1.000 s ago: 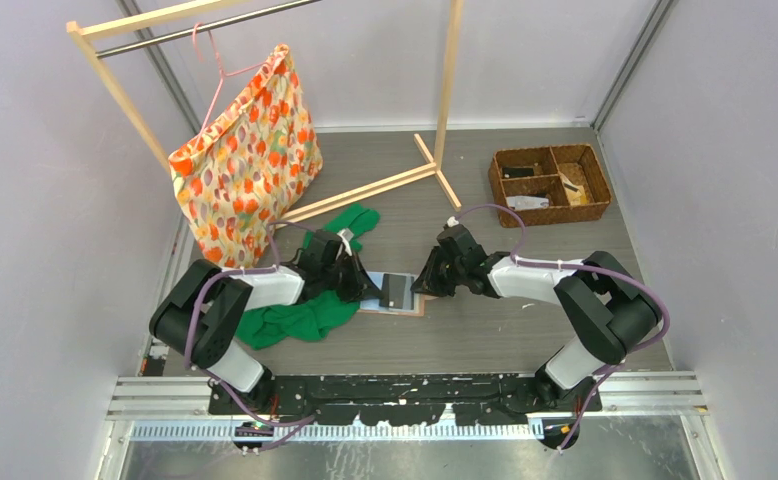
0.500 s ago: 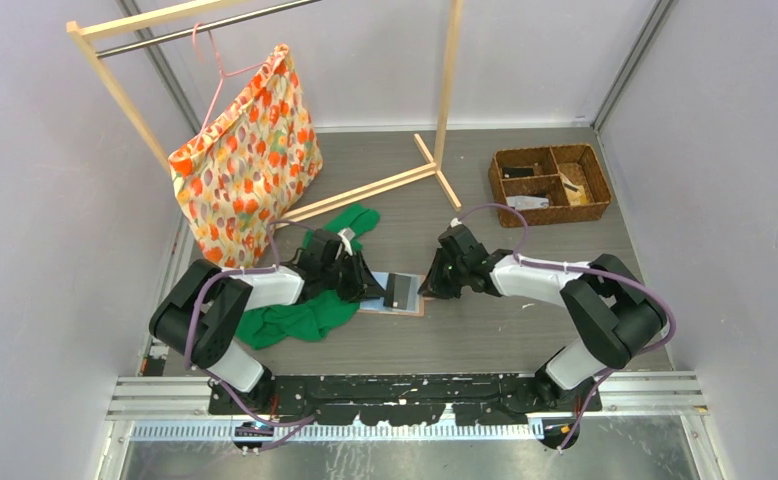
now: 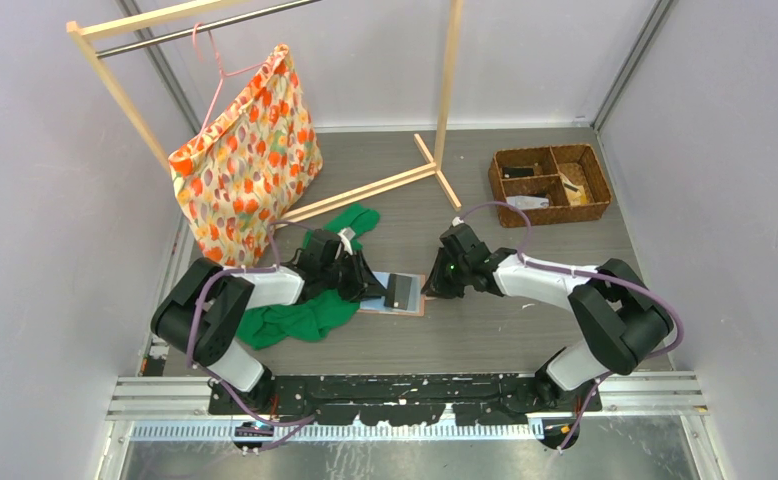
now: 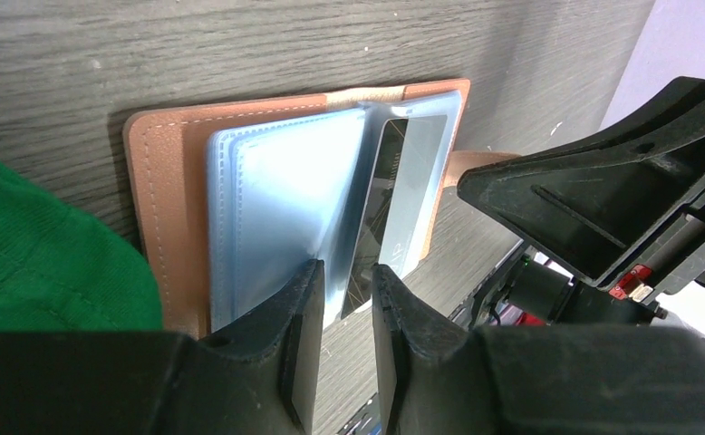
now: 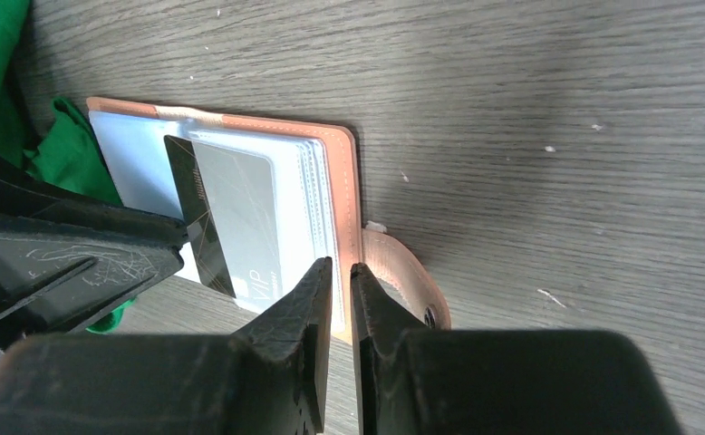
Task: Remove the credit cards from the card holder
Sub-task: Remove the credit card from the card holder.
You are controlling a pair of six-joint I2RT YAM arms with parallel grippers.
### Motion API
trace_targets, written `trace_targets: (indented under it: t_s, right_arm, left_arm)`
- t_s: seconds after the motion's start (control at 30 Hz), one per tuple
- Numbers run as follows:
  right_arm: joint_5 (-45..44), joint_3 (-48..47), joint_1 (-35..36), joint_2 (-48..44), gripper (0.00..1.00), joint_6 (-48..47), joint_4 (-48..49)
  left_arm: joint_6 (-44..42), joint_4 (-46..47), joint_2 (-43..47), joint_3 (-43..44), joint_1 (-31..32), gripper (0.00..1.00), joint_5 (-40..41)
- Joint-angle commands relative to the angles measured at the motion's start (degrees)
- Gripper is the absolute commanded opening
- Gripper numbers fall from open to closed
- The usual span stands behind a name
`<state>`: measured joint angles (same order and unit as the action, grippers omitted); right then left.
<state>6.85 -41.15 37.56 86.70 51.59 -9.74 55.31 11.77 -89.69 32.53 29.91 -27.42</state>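
The salmon-pink card holder (image 3: 405, 311) lies open on the table between my grippers, with its pale blue sleeves facing up. A dark and grey card (image 3: 400, 290) sticks partly out of a sleeve. In the left wrist view the holder (image 4: 163, 208) and card (image 4: 403, 181) lie just beyond my left gripper (image 4: 344, 285). Its jaws stand slightly apart, with the card's end beyond their tips. My right gripper (image 5: 340, 272) is shut, its tips at the holder's right edge (image 5: 347, 181) beside the snap tab (image 5: 403, 281). The card (image 5: 240, 217) shows there too. From above, the left gripper (image 3: 375, 288) and right gripper (image 3: 431, 288) flank the holder.
A green cloth (image 3: 295, 320) lies under and left of my left arm. A brown wicker basket (image 3: 550, 185) stands at the back right. A wooden rack's base (image 3: 365, 190) and a hanging patterned bag (image 3: 245, 160) stand at the back left.
My right gripper has shifted slightly right and away, ending at the holder's right edge. The left gripper has barely moved. The card looks a little narrower from above.
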Motion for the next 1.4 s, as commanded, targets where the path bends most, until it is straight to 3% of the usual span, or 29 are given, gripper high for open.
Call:
trace_targets:
  t_s: [0.0, 1.17, 1.23, 1.37]
  right_arm:
    - [-0.1, -2.2, 0.5, -2.7, 0.19, 0.0, 1.1]
    - [2.1, -0.7, 1.4, 6.4, 0.17, 0.9, 6.3]
    - [2.0, -0.7, 1.4, 6.4, 0.17, 0.9, 6.4]
    - [2.0, -0.7, 1.4, 6.4, 0.17, 0.8, 6.2]
  left_arm:
    - [0.1, 3.7, -0.4, -0.4, -0.3, 0.28, -2.0]
    - [0.6, 6.9, -3.4, -0.5, -0.2, 0.27, -4.6]
    - [0.8, 7.3, -3.8, -0.5, -0.3, 0.25, -4.8]
    - [1.4, 8.0, -4.0, -0.9, -0.3, 0.08, -4.7]
